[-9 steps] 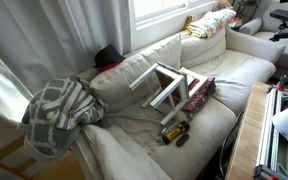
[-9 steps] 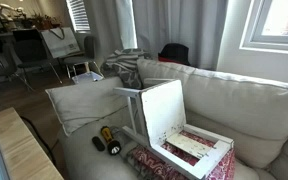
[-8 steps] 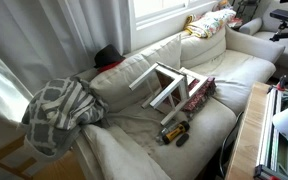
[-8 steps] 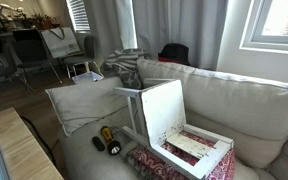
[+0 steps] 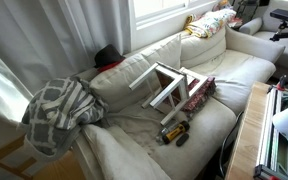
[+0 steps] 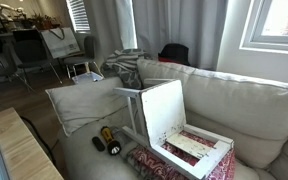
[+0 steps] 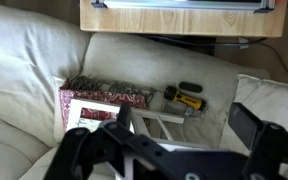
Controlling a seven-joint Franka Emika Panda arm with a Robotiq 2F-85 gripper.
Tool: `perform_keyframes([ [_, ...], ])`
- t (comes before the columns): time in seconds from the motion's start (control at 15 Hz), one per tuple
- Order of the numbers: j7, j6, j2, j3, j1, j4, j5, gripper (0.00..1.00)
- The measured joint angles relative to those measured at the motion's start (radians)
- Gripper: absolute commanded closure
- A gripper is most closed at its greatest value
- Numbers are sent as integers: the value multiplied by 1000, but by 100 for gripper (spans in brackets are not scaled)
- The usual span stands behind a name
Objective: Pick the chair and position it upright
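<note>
The chair (image 5: 169,88) is seen tipped over on the surface (image 5: 134,125), against a patterned cushion (image 7: 114,92). The gripper (image 7: 169,150) is held above, jaws wide and empty. Approach is judged under way; descent onto a leg is called for.

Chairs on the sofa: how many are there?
1. The chair lies tipped over on the sofa, partly over a patterned cushion. No other shows there, though the views do not cover the whole sofa.
</note>
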Motion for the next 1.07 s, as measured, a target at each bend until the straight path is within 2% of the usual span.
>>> perform_keyframes([
  [0.27,-85,271,203,-111,-23,4,-6,0],
  [0.67,-214,619,555,-216,-70,80,65,0],
  [0.87,-320,728,736,-229,-109,151,162,0],
  [1.07,-416,755,890,-215,-160,230,253,0],
])
